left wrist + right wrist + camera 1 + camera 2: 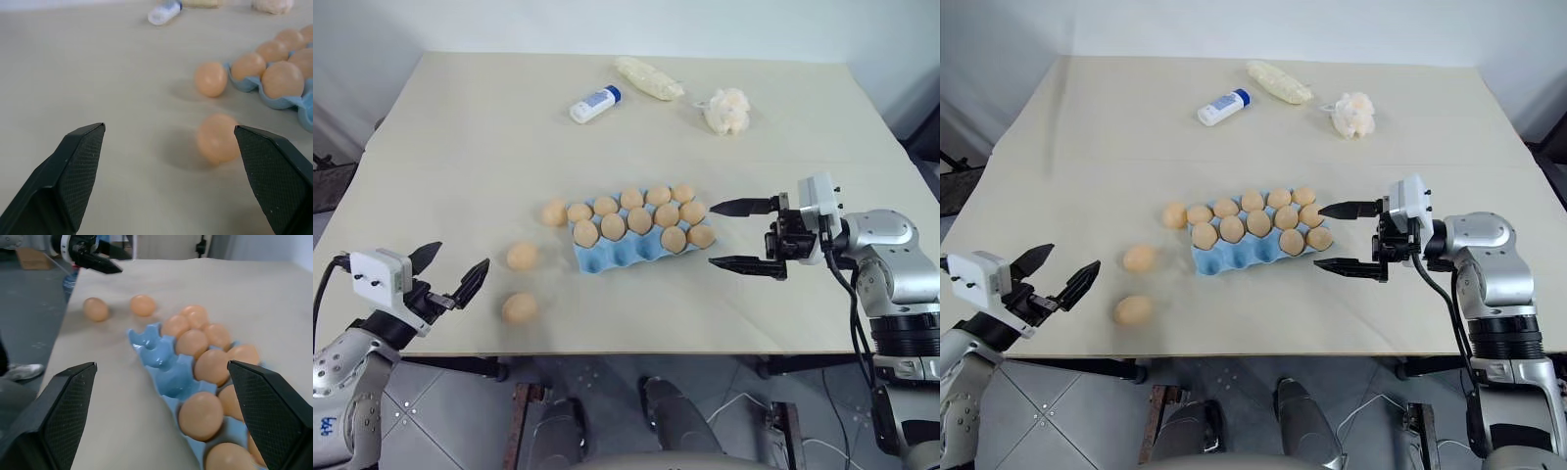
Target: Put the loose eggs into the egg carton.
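We see a wide beige table [460,147] carrying everything. Near its middle, a little toward the near edge, lies the blue egg carton [626,250], set slightly askew. Its two far rows are filled with brown eggs [640,219], ten of them, while the row of cups nearest the near edge stands bare but for two eggs at its right end.

Our right gripper [742,235] hangs just beside the carton's right end, pointing toward it, its two black fingers spread wide with nothing between them. Our left gripper [450,270] sits at the near left corner of the table, fingers likewise wide apart and empty, aimed out over the surface toward the loose eggs.

Toward the far edge lie three other things: a long pale packet [649,77], a fluffy cream puff [726,110] to its right, and a white bottle with a blue cap [594,104] on its side to its left.

Three loose eggs remain on the table, all left of the carton. One [553,212] rests just beside the carton's far left corner; whether it touches the carton we cannot tell. A second [522,257] lies nearer the near edge and well clear of the carton. The third [519,308] lies closest to the near edge, not far from the left gripper's fingertips.
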Robot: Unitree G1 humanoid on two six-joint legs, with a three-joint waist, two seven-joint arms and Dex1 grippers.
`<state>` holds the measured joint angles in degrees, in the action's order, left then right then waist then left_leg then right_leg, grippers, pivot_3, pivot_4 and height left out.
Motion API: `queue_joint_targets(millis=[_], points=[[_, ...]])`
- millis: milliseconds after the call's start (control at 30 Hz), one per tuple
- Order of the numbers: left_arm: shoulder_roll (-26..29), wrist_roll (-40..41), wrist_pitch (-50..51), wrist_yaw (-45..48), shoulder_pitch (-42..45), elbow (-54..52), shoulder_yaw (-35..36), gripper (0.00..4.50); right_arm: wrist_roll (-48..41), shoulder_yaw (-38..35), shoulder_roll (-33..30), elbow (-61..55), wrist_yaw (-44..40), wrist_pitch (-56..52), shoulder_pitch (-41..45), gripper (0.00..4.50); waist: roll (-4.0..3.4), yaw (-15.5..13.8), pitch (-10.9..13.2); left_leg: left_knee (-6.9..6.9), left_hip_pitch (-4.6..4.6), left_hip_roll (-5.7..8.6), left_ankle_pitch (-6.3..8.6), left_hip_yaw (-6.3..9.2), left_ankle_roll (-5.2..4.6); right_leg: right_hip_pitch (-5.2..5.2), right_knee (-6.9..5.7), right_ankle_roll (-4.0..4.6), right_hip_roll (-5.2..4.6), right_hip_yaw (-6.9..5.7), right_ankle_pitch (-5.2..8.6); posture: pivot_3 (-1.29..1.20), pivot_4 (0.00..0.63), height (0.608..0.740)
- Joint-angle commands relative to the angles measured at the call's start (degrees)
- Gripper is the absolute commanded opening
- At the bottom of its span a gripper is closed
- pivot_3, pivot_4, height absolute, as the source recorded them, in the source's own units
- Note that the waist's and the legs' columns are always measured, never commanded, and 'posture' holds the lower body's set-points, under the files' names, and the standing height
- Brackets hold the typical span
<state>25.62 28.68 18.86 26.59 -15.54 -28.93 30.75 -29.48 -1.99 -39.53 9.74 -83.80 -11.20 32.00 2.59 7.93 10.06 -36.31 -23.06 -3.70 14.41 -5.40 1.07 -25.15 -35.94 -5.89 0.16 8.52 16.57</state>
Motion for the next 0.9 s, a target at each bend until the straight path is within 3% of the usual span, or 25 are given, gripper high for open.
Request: queue_joint_targets(millis=[33, 300, 433, 900], points=[[-3.44, -0.53, -2.74, -2.64, -4.00, -7.18, -0.03, 4.50, -0.40, 0.74, 0.79, 1.44, -2.59, 0.62, 2.59, 4.48, 0.00, 0.02, 0.00, 0.01, 0.00, 0.00, 0.02, -0.03, 0.01, 0.00, 0.02, -0.08, 0.01, 0.02, -0.05, 0.00, 0.150, 0.740], [-12.81, -9.04, -4.68, -11.27, -10.86, -13.80, -7.64, 4.50, -0.36, 2.31, 1.41, 4.93, -5.48, -0.26, 5.26, 4.48, 0.01, 0.05, 0.01, -0.11, 0.13, 0.05, 0.01, 0.07, 0.00, 0.28, 0.15, 0.15, 0.08, -0.02, 0.08, 0.00, 0.150, 0.740], [-14.96, -12.15, -4.38, -13.53, -11.18, -13.25, -12.23, 4.50, -0.80, 2.63, 1.23, 5.60, -6.85, -0.35, 5.37, 4.48, 0.11, 0.12, 0.07, -0.10, 0.52, 0.07, 0.03, 0.02, -0.04, 0.71, 0.35, 0.69, 0.05, 0.07, 0.38, 0.00, 0.150, 0.740], [-14.84, -14.83, -0.96, -15.15, -7.89, -7.95, -18.46, 4.50, -2.66, 2.41, 2.65, 3.79, -6.06, 1.57, 3.21, 4.48, 0.16, 0.54, 0.09, -0.01, 0.71, 0.03, 0.02, -0.06, -0.06, 0.80, 0.35, 0.70, 0.16, 0.20, 0.39, 0.00, 0.150, 0.740]])
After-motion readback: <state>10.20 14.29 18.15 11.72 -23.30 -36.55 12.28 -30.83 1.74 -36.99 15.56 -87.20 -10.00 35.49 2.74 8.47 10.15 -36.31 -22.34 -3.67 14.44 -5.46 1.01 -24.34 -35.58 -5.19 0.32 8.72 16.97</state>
